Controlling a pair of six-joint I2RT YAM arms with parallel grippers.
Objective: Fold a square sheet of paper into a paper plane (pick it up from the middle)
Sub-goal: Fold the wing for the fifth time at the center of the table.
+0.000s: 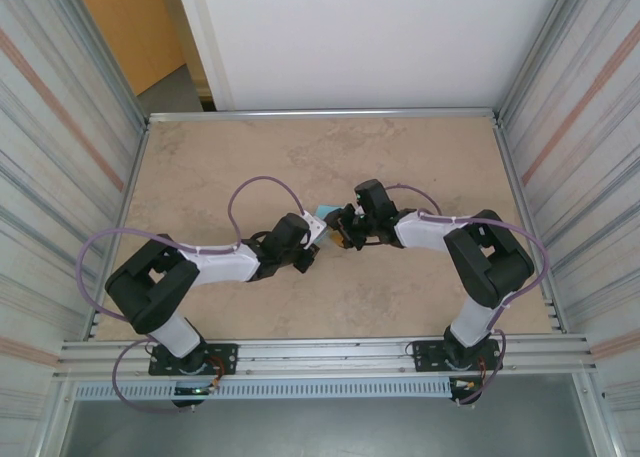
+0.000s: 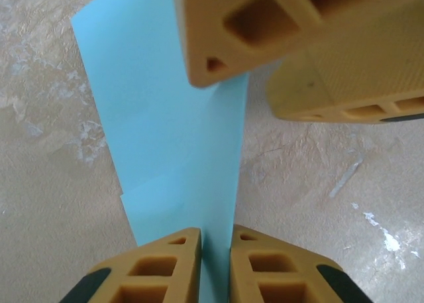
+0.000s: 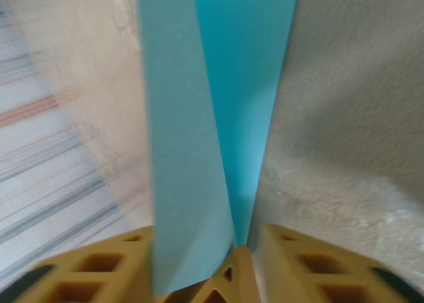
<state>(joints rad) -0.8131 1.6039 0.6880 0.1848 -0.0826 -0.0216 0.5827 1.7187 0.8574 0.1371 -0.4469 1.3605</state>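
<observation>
The square sheet of paper [image 1: 326,213] is light blue and folded lengthwise into a narrow creased strip, held up between the two arms at mid-table. My left gripper [image 2: 215,263] is closing on its near end, the paper [image 2: 175,130] running up out of the thin slit between the fingers. My right gripper [image 3: 212,270] stands open around the folded paper [image 3: 199,130], whose two flaps spread in a V. One left fingertip pokes up between the right fingers. In the left wrist view the right gripper's fingers [image 2: 245,31] sit apart over the far end of the strip.
The beige stone-patterned table [image 1: 420,157] is ringed by a metal rail [image 1: 320,114] and corrugated walls [image 1: 60,127] on both sides. Both arms' purple cables [image 1: 250,192] loop over the table near the grippers. White scuffs [image 2: 381,233] mark the surface.
</observation>
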